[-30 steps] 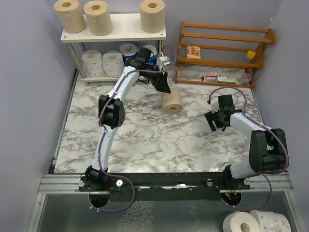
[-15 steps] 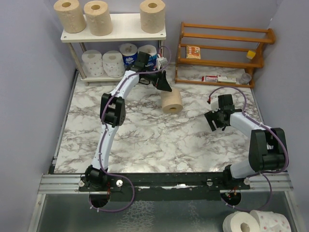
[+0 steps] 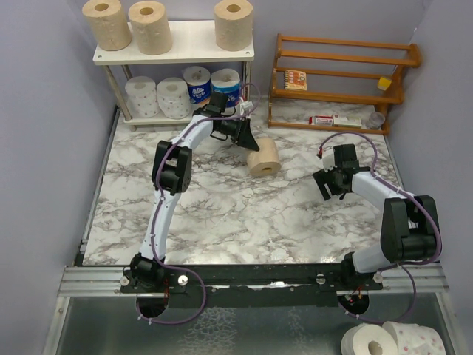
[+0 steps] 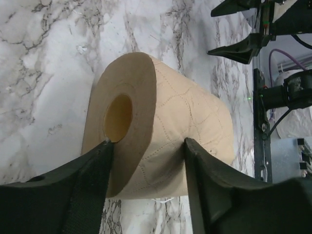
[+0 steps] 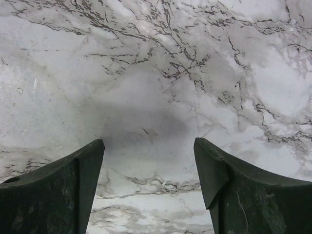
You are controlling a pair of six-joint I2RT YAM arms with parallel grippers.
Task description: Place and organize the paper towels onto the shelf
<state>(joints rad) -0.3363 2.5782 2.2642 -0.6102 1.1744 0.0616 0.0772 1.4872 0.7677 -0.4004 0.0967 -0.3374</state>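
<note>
We see one tan roll [image 4: 175, 122] not yet put away. It lies on its side on the bench [image 3: 222, 200], just in front of the shelf [image 3: 188, 41] and off its right end. Its long axis runs flat along the bench, and from above the hollow end faces the near edge.

The left end effector [image 4: 147, 142] is right at it, jaws spread. In the wrist view one finger [image 4: 73, 190] sits in front of the flat end by the core, and the other runs along the curved side. We cannot tell whether either finger touches the paper.

The right end effector [image 5: 147, 141] is also open. It hangs over bare marble, well apart from the roll on its left.

So we judge the left arm to be the one for this pick, being both nearer the roll and nearer the shelf. The roll lies between its fingertips.

The top board holds three more tan rolls [image 3: 151, 27], with a gap between the second and third. We judge that gap the likely spot, and the roll would need to be stood on end to match.
</note>
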